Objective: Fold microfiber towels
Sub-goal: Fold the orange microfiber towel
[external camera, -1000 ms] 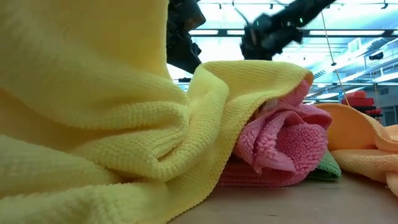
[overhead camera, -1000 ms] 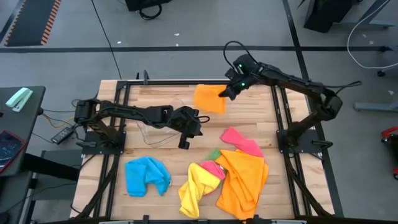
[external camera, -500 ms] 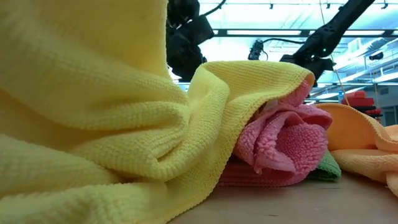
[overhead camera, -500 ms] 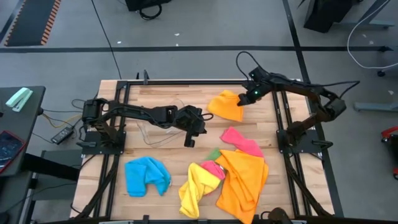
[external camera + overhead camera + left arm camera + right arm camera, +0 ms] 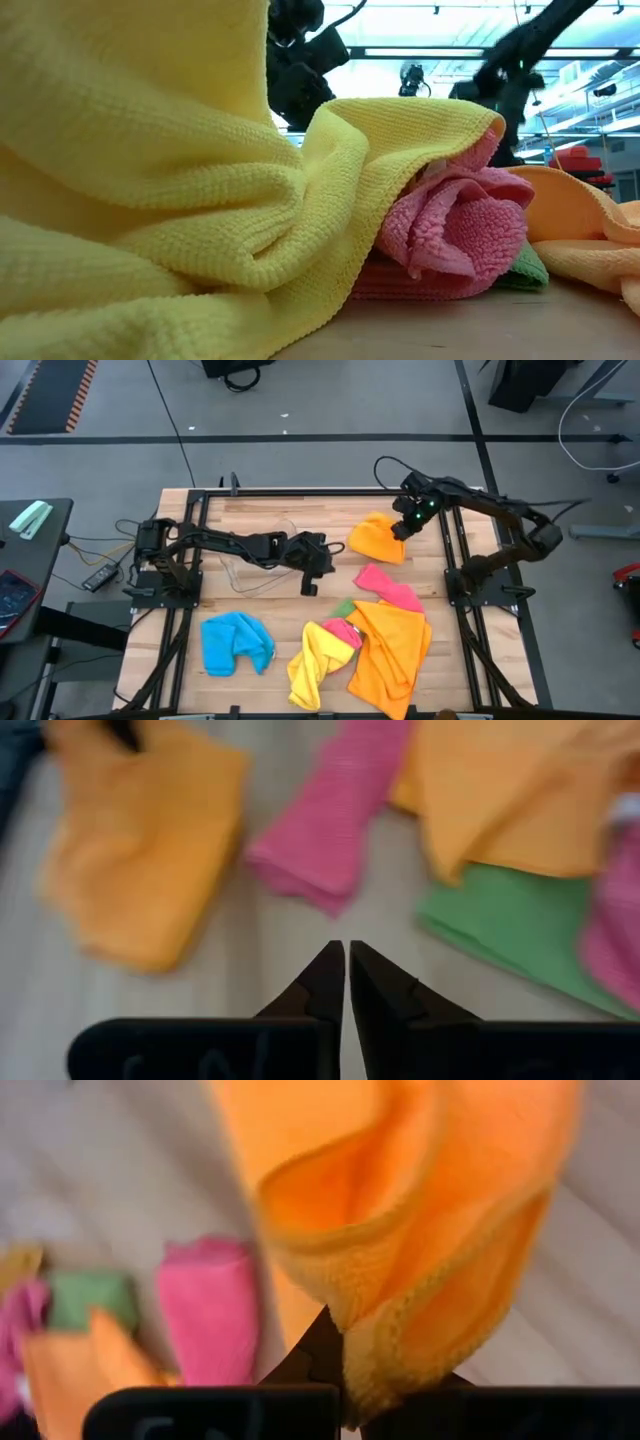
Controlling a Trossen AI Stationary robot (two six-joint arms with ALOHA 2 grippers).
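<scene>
Towels sit across my bench (image 5: 250, 510) in the high view: a blue towel (image 5: 236, 643) at lower left, a yellow towel (image 5: 312, 666) at lower centre, a big orange towel (image 5: 392, 650) beside it, a pink towel (image 5: 390, 586) just above that, and the folded orange towel (image 5: 378, 538) at upper right of centre. My right claw (image 5: 402, 528) is clamped on that one's edge, I judge to drag it flat for the next fold. My left claw (image 5: 310, 586) hangs at centre, fingers together, holding nothing, apart from every cloth. From the low view, yellow cloth fills the left, with pink and a green towel (image 5: 528, 270) tucked at its right. My left wrist view shows the closed tips over bare wood, with orange, pink and green beyond them. My right wrist view shows orange fabric draped straight from the pinch, pink off to the lower left.
</scene>
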